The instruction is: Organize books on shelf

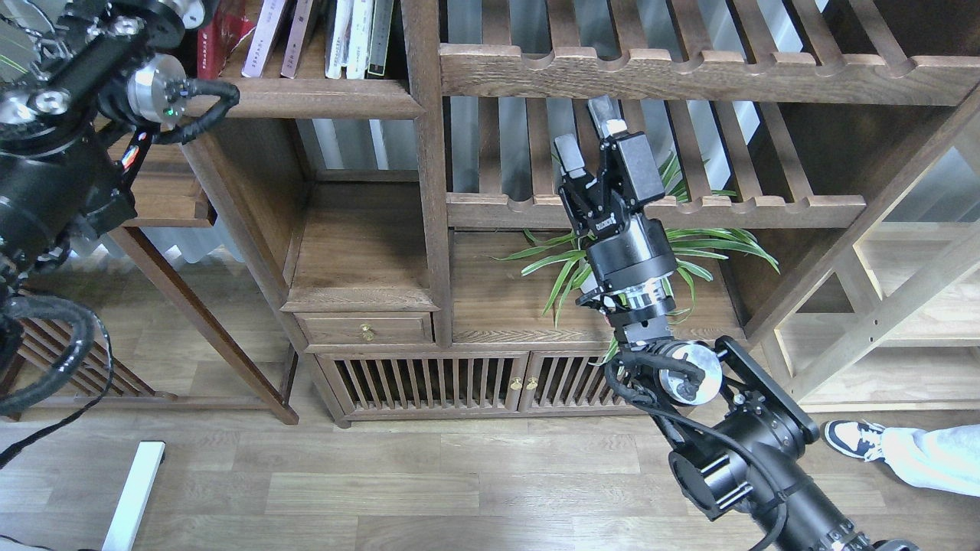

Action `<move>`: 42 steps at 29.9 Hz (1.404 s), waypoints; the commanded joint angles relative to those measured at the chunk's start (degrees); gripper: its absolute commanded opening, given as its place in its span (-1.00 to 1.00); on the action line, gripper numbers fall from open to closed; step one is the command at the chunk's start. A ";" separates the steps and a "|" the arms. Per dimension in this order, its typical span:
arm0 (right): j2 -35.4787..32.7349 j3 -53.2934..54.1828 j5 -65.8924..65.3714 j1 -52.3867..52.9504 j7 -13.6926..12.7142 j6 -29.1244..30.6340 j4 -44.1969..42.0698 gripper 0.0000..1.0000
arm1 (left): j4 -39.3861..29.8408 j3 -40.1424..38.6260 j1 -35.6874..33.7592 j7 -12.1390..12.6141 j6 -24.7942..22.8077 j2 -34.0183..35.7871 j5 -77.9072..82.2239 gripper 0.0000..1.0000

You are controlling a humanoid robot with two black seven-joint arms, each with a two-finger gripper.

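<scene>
On the dark wooden shelf [306,98] at the top left stand several books, cut off by the frame's top edge. A red book [218,38] leans at the left end, right beside my left arm. A pale lavender book [264,34] tilts next to it, then a thin one and some white upright ones [356,34]. My left arm rises past the shelf's left end and its gripper is beyond the top edge. My right gripper [586,134] is open and empty, pointing up in front of the slatted rack, well right of the books.
Slatted racks [651,73] with scalloped rails fill the right half of the bookcase. A green leafy plant [689,245] sits behind my right wrist. Below are a small drawer [366,329] and cabinet doors. A person's shoe [850,440] is on the floor at right.
</scene>
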 commanded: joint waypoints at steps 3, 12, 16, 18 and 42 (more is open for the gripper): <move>0.00 0.00 0.00 0.13 0.01 0.00 0.09 0.88 | 0.03 -0.07 -1.72 -0.30 0.02 0.00 -0.58 -0.33; -0.53 -0.09 0.00 0.21 0.01 0.00 0.09 0.87 | 0.47 -0.16 -5.32 -1.62 0.02 -0.36 -4.88 -0.33; -0.53 -0.09 0.00 0.13 0.01 0.00 0.09 0.87 | 0.56 -0.24 -6.82 -2.58 -0.06 -0.62 -6.55 -0.33; -0.53 -0.09 0.00 0.21 0.01 0.00 0.09 0.87 | 0.47 -0.16 -7.43 -3.11 -0.06 -0.88 -7.78 -0.33; 0.00 -0.97 -0.09 0.04 0.10 -0.61 0.09 0.88 | -7.34 -0.07 -4.63 -6.27 -3.05 -2.12 -12.27 0.35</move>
